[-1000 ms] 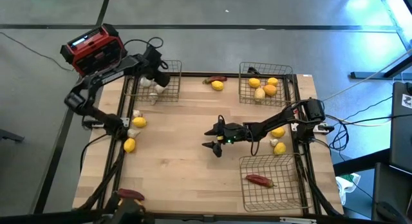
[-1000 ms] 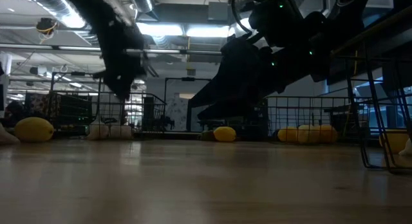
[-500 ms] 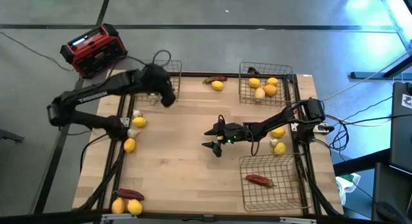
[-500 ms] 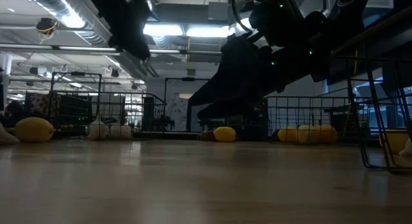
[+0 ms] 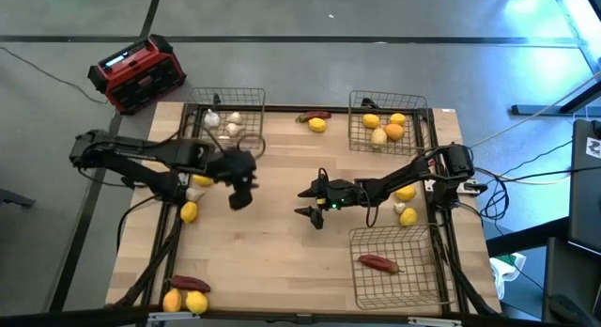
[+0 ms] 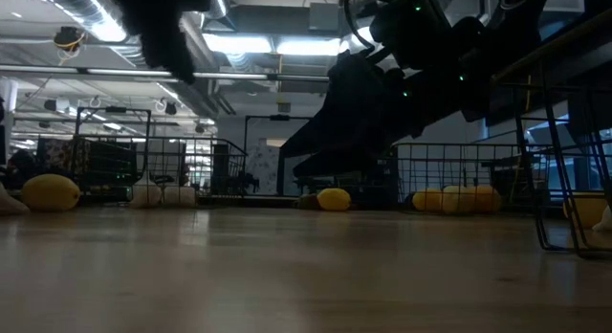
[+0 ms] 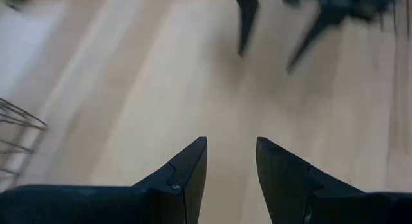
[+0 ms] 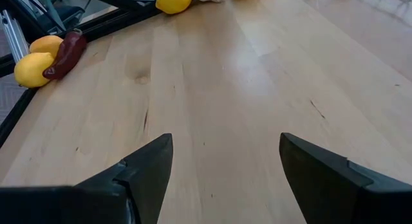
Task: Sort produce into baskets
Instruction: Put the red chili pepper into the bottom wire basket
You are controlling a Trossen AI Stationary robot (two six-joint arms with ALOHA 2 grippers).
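From above, the left gripper [image 5: 240, 196] hangs over the bare table [image 5: 272, 252], between the left edge and the middle. Its fingers are parted and hold nothing. The right gripper [image 5: 307, 201] waits over the middle of the table, wide open and empty. Three baskets are there: the far-left basket [image 5: 252, 100] holds bulbs [image 5: 221, 121], the far-right basket [image 5: 414, 102] holds round fruits [image 5: 384, 128], and the near-right basket [image 5: 427, 280] holds one pepper [image 5: 377, 263]. Loose pieces lie outside: a lemon [image 5: 189, 211] at the left edge, a fruit and pepper at the near-left corner, and more near the far edge and the right edge.

In the low view, the right arm [image 6: 382, 94] fills the middle, and a yellow fruit [image 6: 334, 199] lies far behind.

The left wrist view shows the two fingers [image 7: 187, 169] apart over plain wood.

The right wrist view shows a pepper [image 8: 66, 50] touching a yellow fruit [image 8: 31, 68] at the table corner.

I judge that the left arm is between two picks. Next, it must go to a loose piece, probably the lemon, lower around it and close.
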